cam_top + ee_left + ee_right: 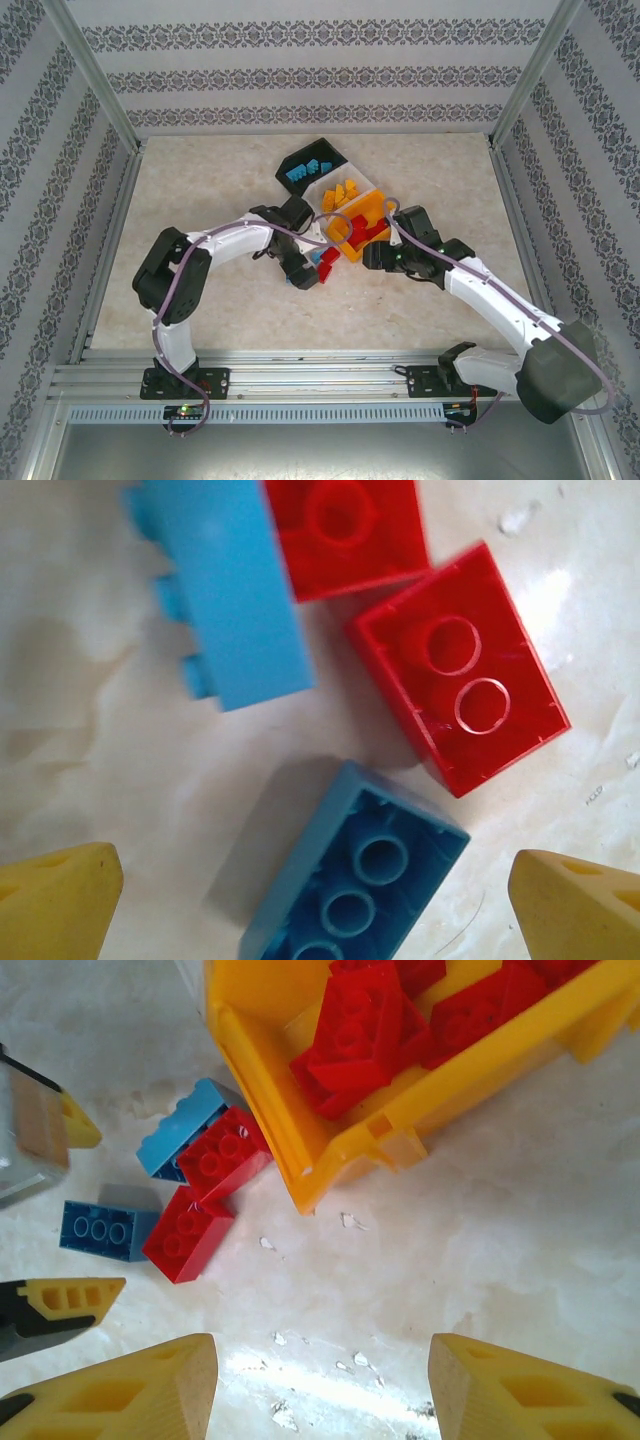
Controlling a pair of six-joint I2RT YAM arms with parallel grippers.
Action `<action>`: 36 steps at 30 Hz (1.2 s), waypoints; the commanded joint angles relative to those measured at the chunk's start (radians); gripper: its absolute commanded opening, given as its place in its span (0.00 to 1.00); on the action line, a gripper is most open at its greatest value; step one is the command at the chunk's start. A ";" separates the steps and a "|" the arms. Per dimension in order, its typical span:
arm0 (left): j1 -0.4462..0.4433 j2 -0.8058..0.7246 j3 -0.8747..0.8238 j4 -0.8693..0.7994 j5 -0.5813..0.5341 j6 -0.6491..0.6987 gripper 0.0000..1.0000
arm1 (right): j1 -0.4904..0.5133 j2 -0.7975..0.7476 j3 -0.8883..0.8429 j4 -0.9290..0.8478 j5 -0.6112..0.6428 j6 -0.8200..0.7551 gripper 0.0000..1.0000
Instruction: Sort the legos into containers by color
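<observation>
Three joined bins (297, 158) are sitting mid-tabletop (200, 170), the orange bin (250, 1010) holding red bricks (370, 1030). The left pincer (318, 905) is hanging wide open directly over four loose legos (210, 1160) just before that bin, nearer them than the right pincer (322, 1380), which is standing parted and empty. An upturned blue brick (350, 880) is lying between the left fingertips (60, 900), its long axis running diagonally across their closing line, so a wrist twist is looking necessary.

Red legos (360, 1030) fill the orange bin (470, 1080). Loose blue legos (100, 1230) and red ones dot the cream marbled tabletop (500, 1260). The fingers (130, 1390) are yellow.
</observation>
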 commanded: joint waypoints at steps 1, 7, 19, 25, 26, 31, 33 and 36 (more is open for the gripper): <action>-0.013 0.037 0.002 -0.040 0.054 0.115 0.99 | 0.019 -0.033 -0.020 -0.002 -0.012 0.040 0.58; -0.014 0.103 0.039 -0.093 -0.009 0.120 0.83 | 0.030 -0.040 -0.020 -0.002 -0.004 0.047 0.59; -0.004 0.078 0.053 -0.169 -0.078 0.035 0.15 | 0.074 0.038 -0.012 0.038 -0.030 0.075 0.59; 0.067 -0.011 0.059 -0.142 -0.049 -0.046 0.10 | 0.153 0.122 0.036 0.042 -0.007 0.100 0.60; 0.087 -0.030 0.061 -0.134 -0.035 -0.063 0.10 | 0.166 0.135 0.041 0.043 -0.003 0.103 0.60; 0.180 -0.095 0.079 -0.081 0.038 -0.159 0.08 | 0.198 0.154 0.049 0.047 0.007 0.119 0.61; 0.217 -0.102 0.098 -0.061 0.038 -0.213 0.03 | 0.205 0.152 0.045 0.050 0.006 0.124 0.61; 0.261 -0.091 0.154 -0.051 0.047 -0.280 0.02 | 0.212 0.144 0.039 0.049 0.011 0.130 0.61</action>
